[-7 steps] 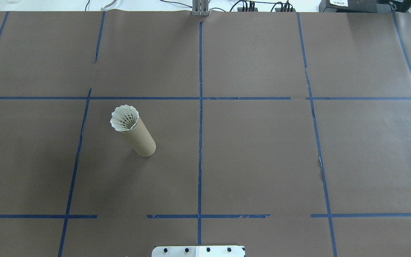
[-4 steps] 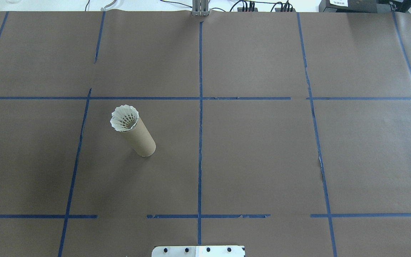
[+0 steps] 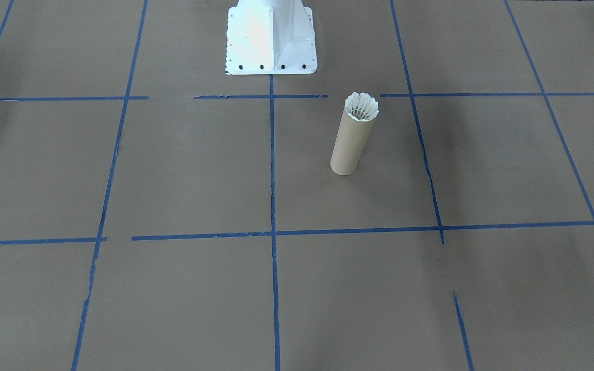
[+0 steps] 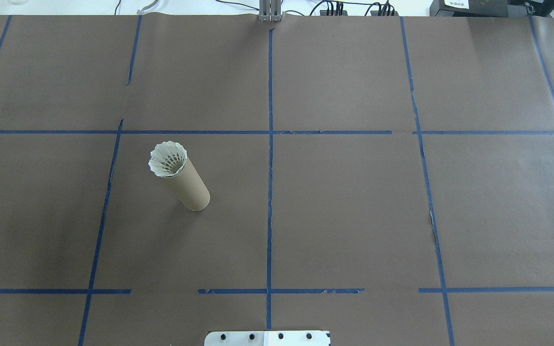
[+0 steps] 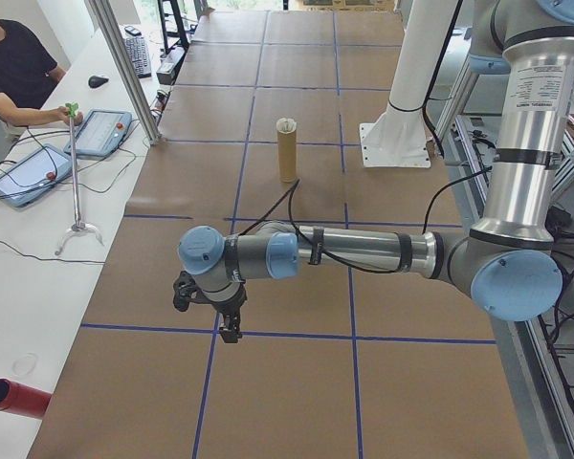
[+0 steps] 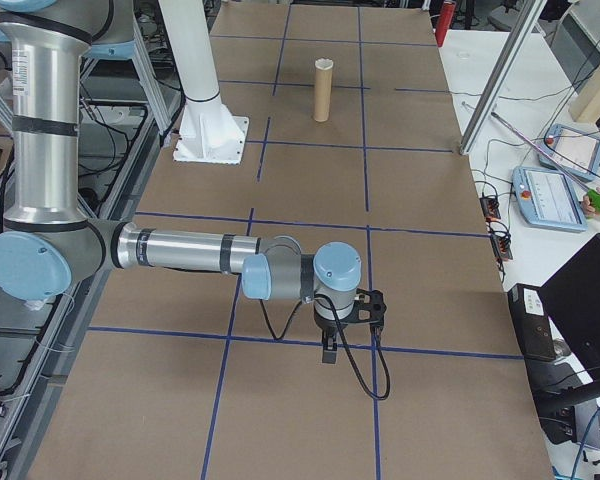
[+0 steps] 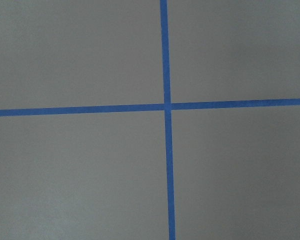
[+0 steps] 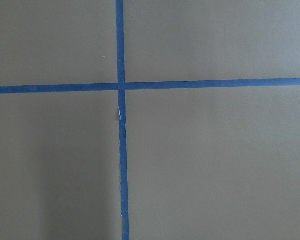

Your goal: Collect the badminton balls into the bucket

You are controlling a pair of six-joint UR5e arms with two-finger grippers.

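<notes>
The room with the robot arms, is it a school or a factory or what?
Probably a robot test lab. The table is covered in brown paper marked with blue tape lines, a person sits beside control tablets, and the only things set out are one cardboard tube holding a shuttlecock.

Two arms of matt silver tube with pale blue caps at every joint. Left arm (image 5: 364, 253) ringed by black bands near the joints, a thin black cable (image 5: 297, 206) looping loose along the forearm. Right arm (image 6: 180, 250) likewise silver and blue, a black cable (image 6: 365, 370) hanging in a curl below the wrist. Small black grippers at both wrists: left gripper (image 5: 230, 330), right gripper (image 6: 328, 352). White post (image 6: 195, 60) flaring into a square white base plate (image 3: 271, 64), a row of dark screw holes along its near edge.
</notes>
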